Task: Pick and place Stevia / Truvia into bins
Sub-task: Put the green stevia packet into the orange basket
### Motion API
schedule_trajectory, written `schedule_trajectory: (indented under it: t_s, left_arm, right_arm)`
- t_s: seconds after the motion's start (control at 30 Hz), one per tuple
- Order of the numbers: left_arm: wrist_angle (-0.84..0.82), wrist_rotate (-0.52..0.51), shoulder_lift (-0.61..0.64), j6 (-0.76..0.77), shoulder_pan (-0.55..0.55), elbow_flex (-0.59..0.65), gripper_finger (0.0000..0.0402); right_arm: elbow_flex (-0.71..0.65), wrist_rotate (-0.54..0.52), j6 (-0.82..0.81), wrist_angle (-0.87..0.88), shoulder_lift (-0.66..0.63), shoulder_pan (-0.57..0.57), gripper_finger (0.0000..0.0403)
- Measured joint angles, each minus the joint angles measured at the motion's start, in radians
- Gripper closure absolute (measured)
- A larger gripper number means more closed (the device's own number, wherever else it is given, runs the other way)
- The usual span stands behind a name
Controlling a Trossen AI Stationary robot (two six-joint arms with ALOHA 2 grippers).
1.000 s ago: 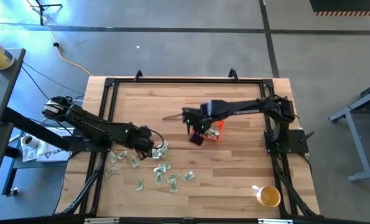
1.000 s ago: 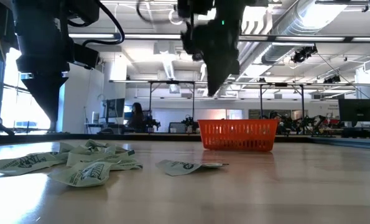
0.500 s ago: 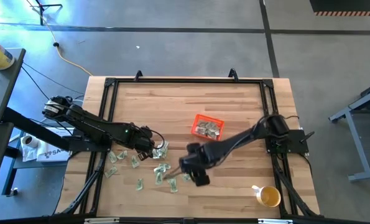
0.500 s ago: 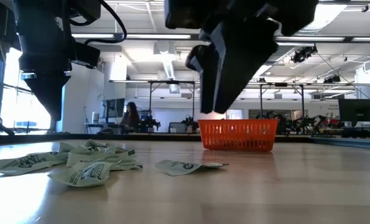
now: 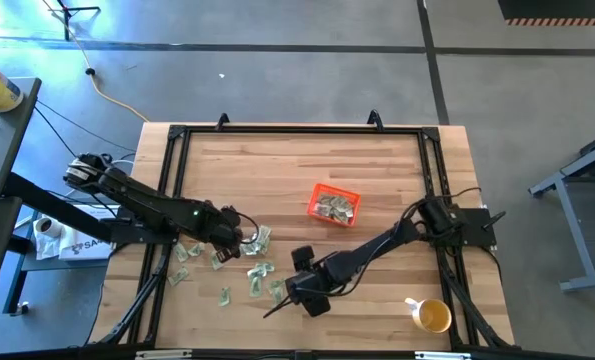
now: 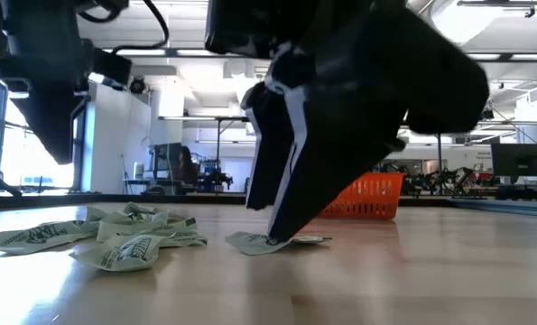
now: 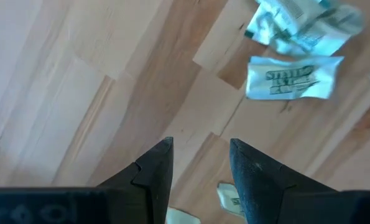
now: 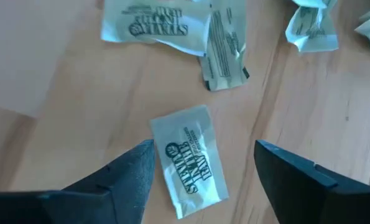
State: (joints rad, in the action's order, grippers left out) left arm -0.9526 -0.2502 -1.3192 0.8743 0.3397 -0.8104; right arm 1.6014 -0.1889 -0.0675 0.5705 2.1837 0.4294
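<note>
From my console, the right gripper hangs with fingers spread over a flat, crinkled paper Stevia sachet lying lengthwise between them on bare plank table, the ribbed orange bin well apart, the left gripper parted, empty.

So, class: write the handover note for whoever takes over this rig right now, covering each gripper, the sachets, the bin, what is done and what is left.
Right gripper: open, low over the table with one loose sachet between its fingers, not yet gripped.
Left gripper: open, empty, hovering above bare wood at the edge of the sachet pile.
Orange bin: mid-table, already holding several sachets.
Left to do: close on this sachet, carry it to the bin, then clear the many sachets scattered on the table.
</note>
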Motion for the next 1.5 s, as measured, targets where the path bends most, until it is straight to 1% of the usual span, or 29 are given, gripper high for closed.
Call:
schedule_trajectory:
  t_s: [0.1,0.2,0.37,0.63,0.8,0.87,0.97,1.07,1.2,1.27,1.4,1.5]
  left_arm:
    - [-0.003,-0.003,0.029,0.034,0.016,0.000,0.0211]
    - [-0.016,-0.005,0.045,0.055,0.022,0.000,0.0211]
    - [-0.035,-0.005,0.048,0.066,0.022,0.000,0.0211]
    - [-0.046,0.002,0.048,0.078,0.022,0.000,0.0211]
    - [-0.046,0.010,0.048,0.093,0.022,0.000,0.0211]
    - [-0.046,0.012,0.048,0.099,0.022,0.000,0.0211]
    - [-0.046,0.012,0.048,0.100,0.022,0.000,0.0211]
    - [-0.046,0.012,0.048,0.104,0.022,0.000,0.0211]
    - [-0.044,0.013,0.048,0.109,0.022,0.000,0.0211]
    - [-0.043,0.012,0.048,0.118,0.022,0.000,0.0211]
    - [-0.041,0.007,0.048,0.126,0.022,0.000,0.0211]
    - [-0.035,-0.010,0.048,0.126,0.022,0.000,0.0211]
  right_arm:
    - [0.000,0.006,-0.002,0.013,0.009,0.001,0.0156]
    - [0.000,0.041,-0.001,0.020,0.009,0.001,0.0175]
    - [-0.010,0.066,-0.002,0.022,0.009,-0.007,0.0220]
    - [-0.013,0.143,-0.003,0.065,0.008,-0.078,0.0315]
    - [-0.009,0.150,-0.002,0.076,0.008,-0.121,0.0384]
    - [0.004,0.142,-0.002,0.095,0.009,-0.133,0.0397]
    - [0.032,0.106,-0.029,0.112,0.009,-0.156,0.0395]
    - [0.070,0.071,-0.067,0.131,0.003,-0.184,0.0401]
    - [0.119,-0.016,-0.105,0.177,-0.050,-0.220,0.0402]
    - [0.128,-0.085,-0.126,0.213,-0.093,-0.239,0.0402]
    - [0.129,-0.209,-0.193,0.391,-0.169,-0.291,0.0402]
    - [0.106,-0.274,-0.251,0.546,-0.224,-0.330,0.0402]
